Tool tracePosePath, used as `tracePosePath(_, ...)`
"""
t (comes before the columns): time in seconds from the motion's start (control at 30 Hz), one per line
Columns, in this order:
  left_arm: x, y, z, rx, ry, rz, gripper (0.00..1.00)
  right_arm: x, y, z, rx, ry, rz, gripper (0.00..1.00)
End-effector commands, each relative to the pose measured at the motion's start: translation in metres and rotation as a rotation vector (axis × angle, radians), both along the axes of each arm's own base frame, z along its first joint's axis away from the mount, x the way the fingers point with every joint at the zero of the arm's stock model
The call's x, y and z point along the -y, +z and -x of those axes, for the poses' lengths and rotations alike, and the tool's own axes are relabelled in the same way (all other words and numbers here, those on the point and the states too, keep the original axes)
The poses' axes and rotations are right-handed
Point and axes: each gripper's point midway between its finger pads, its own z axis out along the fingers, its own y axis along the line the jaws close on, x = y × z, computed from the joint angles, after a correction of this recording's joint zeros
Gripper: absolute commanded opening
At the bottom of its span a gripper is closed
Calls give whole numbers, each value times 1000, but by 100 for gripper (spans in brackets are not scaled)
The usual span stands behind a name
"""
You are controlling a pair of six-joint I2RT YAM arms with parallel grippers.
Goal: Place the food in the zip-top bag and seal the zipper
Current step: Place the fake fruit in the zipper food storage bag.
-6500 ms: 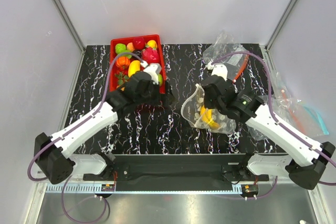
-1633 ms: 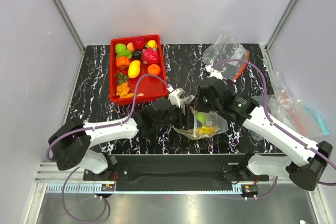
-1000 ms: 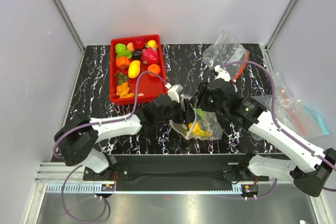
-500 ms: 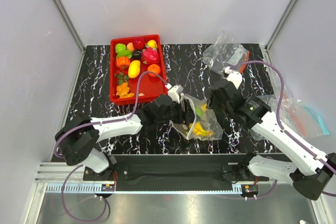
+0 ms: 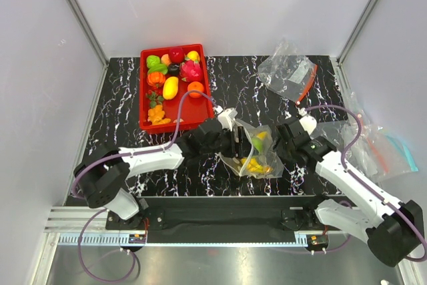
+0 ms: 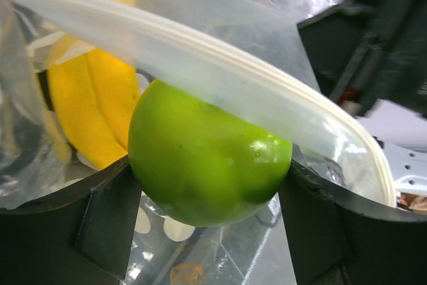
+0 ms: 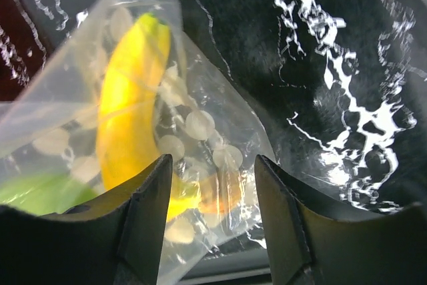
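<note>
The dotted zip-top bag (image 5: 263,163) lies on the black marble table (image 5: 120,118), between my two grippers. My left gripper (image 5: 247,143) is shut on the green apple (image 5: 257,143) at the bag's mouth. In the left wrist view the apple (image 6: 210,158) sits between both fingers, the whitish zipper (image 6: 233,65) arches over it, and the yellow banana bunch (image 6: 87,105) lies inside behind it. My right gripper (image 5: 281,146) stands open just right of the bag. Its wrist view shows the jaws apart (image 7: 213,231) above the bag's corner (image 7: 220,138) and banana (image 7: 127,118).
A red tray (image 5: 142,91) at the back left holds the yellow oval fruit (image 5: 171,87), the orange (image 5: 195,87) and several other toy fruits. A clear bag with an orange-red zipper (image 5: 287,71) lies at the back right. More clear bags (image 5: 373,145) lie off the table's right edge.
My right gripper has let go of the bag's mouth, opened wider and drawn back to the right. The left gripper has carried the green apple into the bag's mouth.
</note>
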Motion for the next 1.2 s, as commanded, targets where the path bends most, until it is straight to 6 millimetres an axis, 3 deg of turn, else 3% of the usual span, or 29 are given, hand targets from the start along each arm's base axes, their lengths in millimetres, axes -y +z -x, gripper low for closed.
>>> tracePosePath(0.0, 20, 36, 6, 17, -58, 123, 66, -7, 1, -12, 64, -120, -136, 59)
tracePosePath(0.13, 31, 32, 9, -14, -77, 113, 66, 1, -18, -6, 66, -209, -171, 58)
tracePosePath(0.33, 41, 9, 7, -66, -85, 82, 66, 15, -11, -1, 158, -292, -230, 56)
tracePosePath(0.4, 47, 9, 8, -66, -96, 74, 70, 20, -2, 0, 191, -294, -223, 56)
tracePosePath(0.53, 50, 11, 7, -34, -89, 57, 89, 30, 7, 4, 194, -298, -177, 56)
tracePosePath(0.57, 50, 12, 7, -30, -87, 46, 99, 32, 7, 5, 191, -295, -162, 56)
tracePosePath(0.6, 50, 14, 8, -17, -95, 40, 99, 32, 10, 4, 197, -293, -160, 56)
tracePosePath(0.97, 38, 39, 7, 39, -74, 30, 99, 31, 20, 3, 219, -272, -168, 55)
tracePosePath(1.1, 36, 43, 10, 38, -72, 51, 88, 30, 29, 2, 232, -244, -153, 53)
tracePosePath(1.17, 36, 41, 9, 41, -73, 48, 75, 34, 37, 2, 239, -230, -123, 53)
